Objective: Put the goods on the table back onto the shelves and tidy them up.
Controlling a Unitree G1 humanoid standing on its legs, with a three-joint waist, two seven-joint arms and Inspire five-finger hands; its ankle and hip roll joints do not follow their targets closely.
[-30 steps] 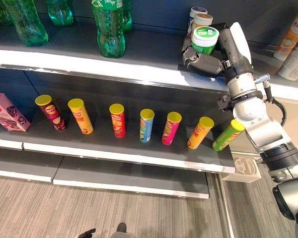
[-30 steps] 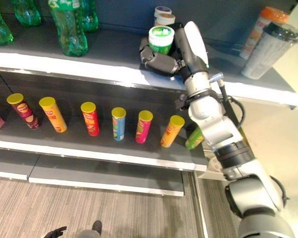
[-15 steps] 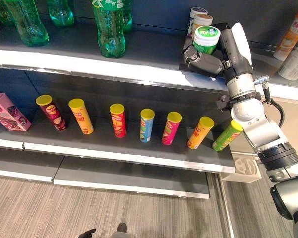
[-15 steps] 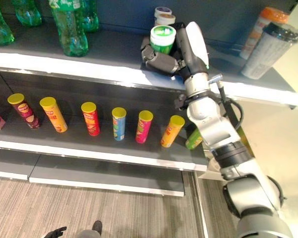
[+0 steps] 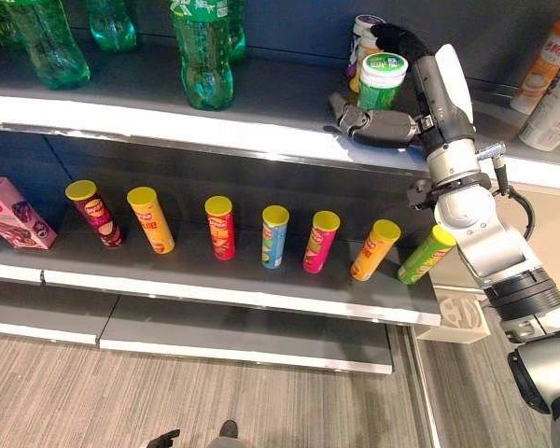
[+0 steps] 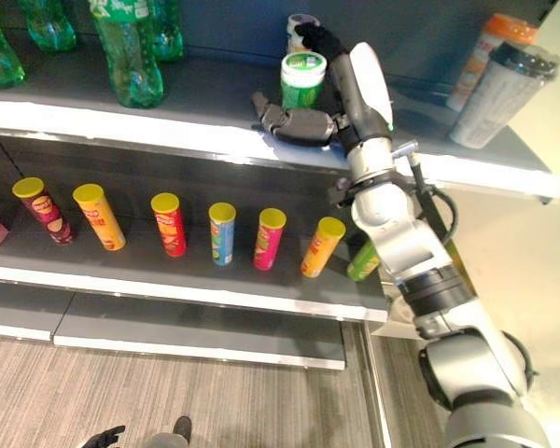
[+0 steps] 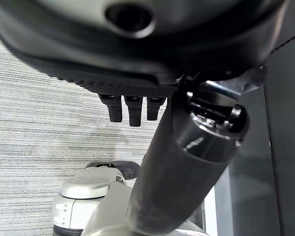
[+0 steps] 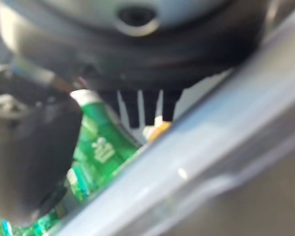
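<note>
Working across from the left, I am seeing green bottles standing on the upper shelf, the nearest one close to the front edge. On the lower shelf a pink box is lying at the far left, and a row of yellow-lidded snack tubes is running rightward from it, each standing upright and spaced apart; the last one, a green tube, is partly behind my right arm. My left hand is hanging low over grey floor in its own wrist view, fingers straight and holding nothing. Further right on the upper shelf, the green-lidded can is standing upright, just in front of two more small cans lined up behind it. My right hand is lying on the shelf around that can: the thumb is stretched out along the shelf in front of it, while the fingers are arching up behind and beside it. The fingers are looking spread rather than clamped, and I cannot tell whether they are touching the can. At the far right of the upper shelf, an orange-capped bottle and a dark-lidded cup are sitting side by side.
</note>
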